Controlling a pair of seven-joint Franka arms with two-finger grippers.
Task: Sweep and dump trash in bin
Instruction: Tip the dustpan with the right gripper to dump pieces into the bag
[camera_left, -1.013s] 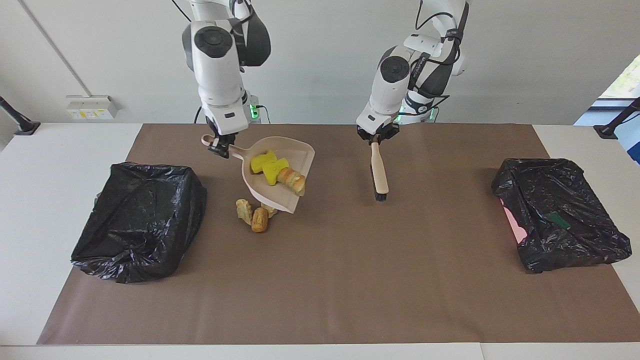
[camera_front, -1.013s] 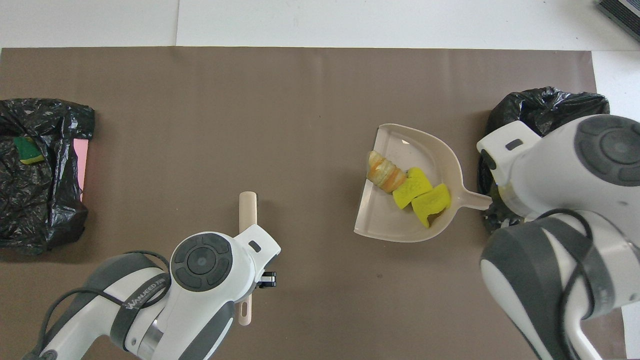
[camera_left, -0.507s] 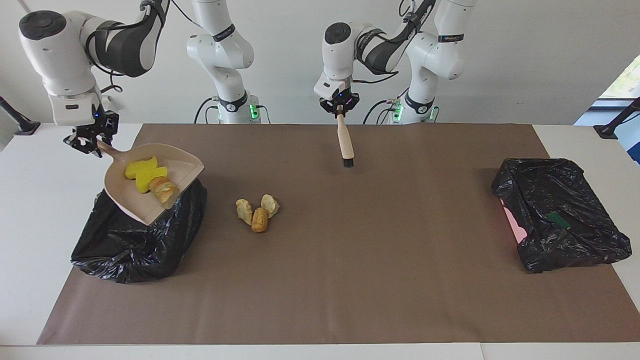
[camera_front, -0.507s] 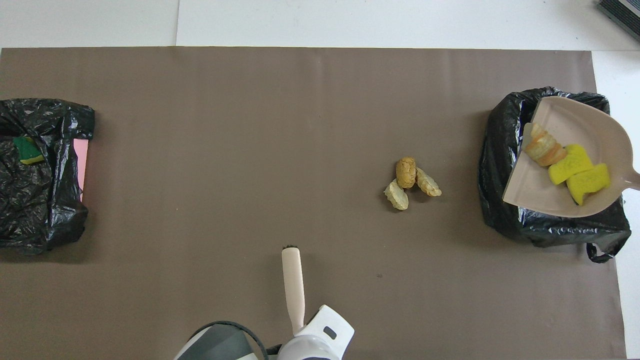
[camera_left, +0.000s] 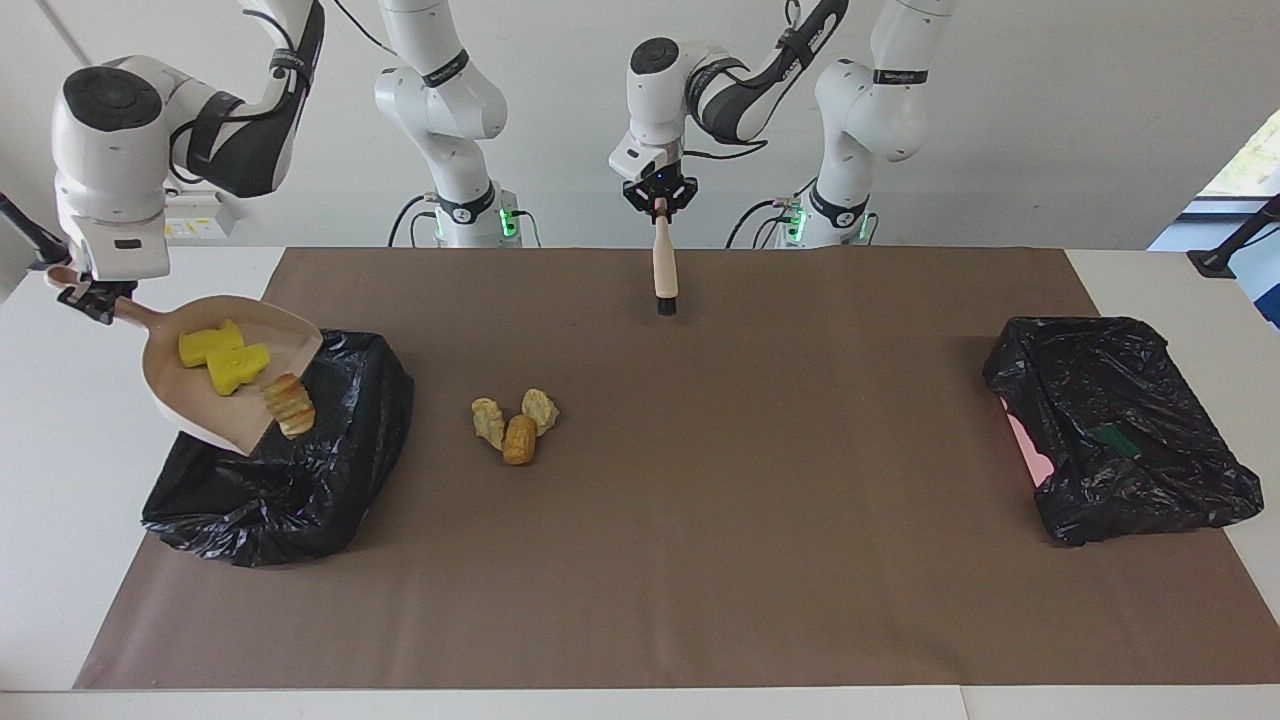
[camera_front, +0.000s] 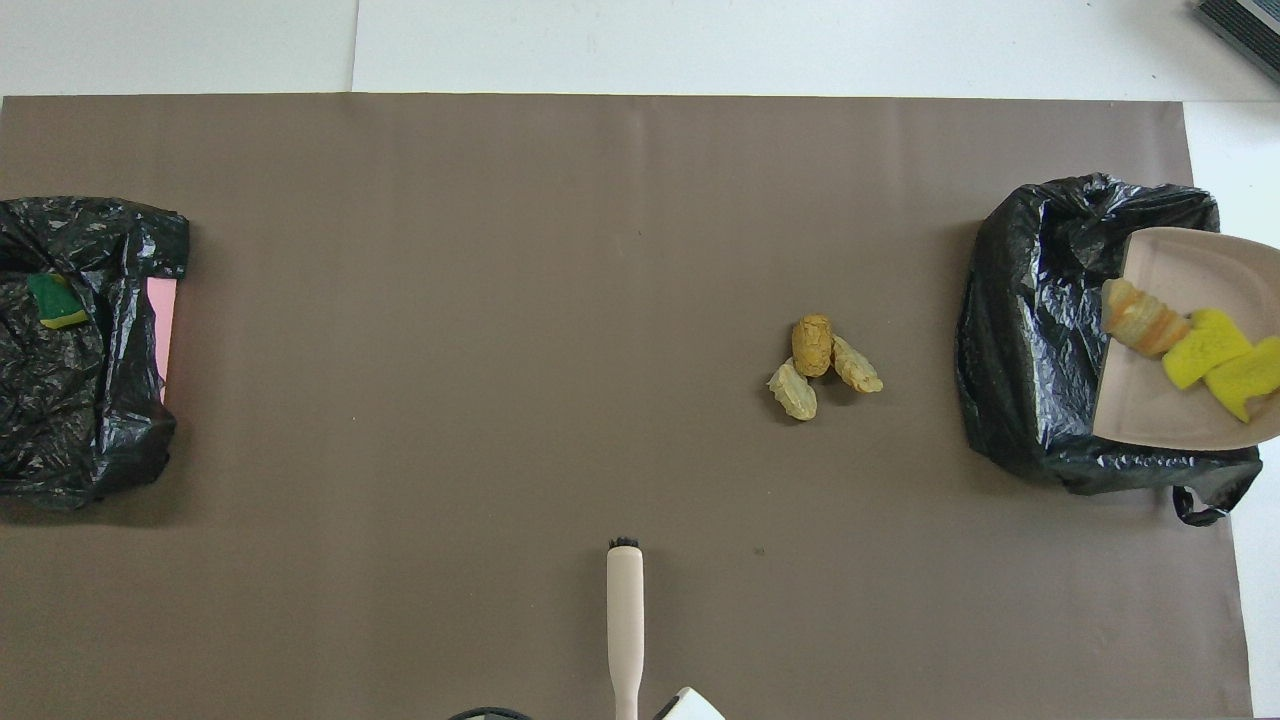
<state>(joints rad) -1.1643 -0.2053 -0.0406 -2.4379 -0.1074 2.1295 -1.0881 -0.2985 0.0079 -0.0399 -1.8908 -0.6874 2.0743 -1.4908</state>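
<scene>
My right gripper (camera_left: 95, 298) is shut on the handle of the pale dustpan (camera_left: 185, 395), which it holds tilted above the black-bagged bin (camera_left: 300, 470) at the right arm's end. Two yellow pieces (camera_left: 222, 355) lie in the pan, and a tan chunk (camera_left: 289, 404) sits at its lowered lip. In the overhead view the dustpan (camera_front: 1160, 420) overlaps the bin (camera_front: 1030, 330). Three tan chunks (camera_left: 515, 425) (camera_front: 820, 365) lie on the mat beside the bin. My left gripper (camera_left: 660, 195) is shut on the beige brush (camera_left: 664, 270) (camera_front: 625, 620), which hangs bristles-down over the mat's robot-side edge.
A second black-bagged bin (camera_left: 1110, 420) (camera_front: 80, 340) stands at the left arm's end, with a pink side showing and a green scrap inside. A brown mat (camera_left: 700, 550) covers most of the white table.
The right arm carried the dustpan farther over the bin toward the table's end and tipped it; the tan chunk stayed at the lip. The left arm drew the brush back toward the robots.
</scene>
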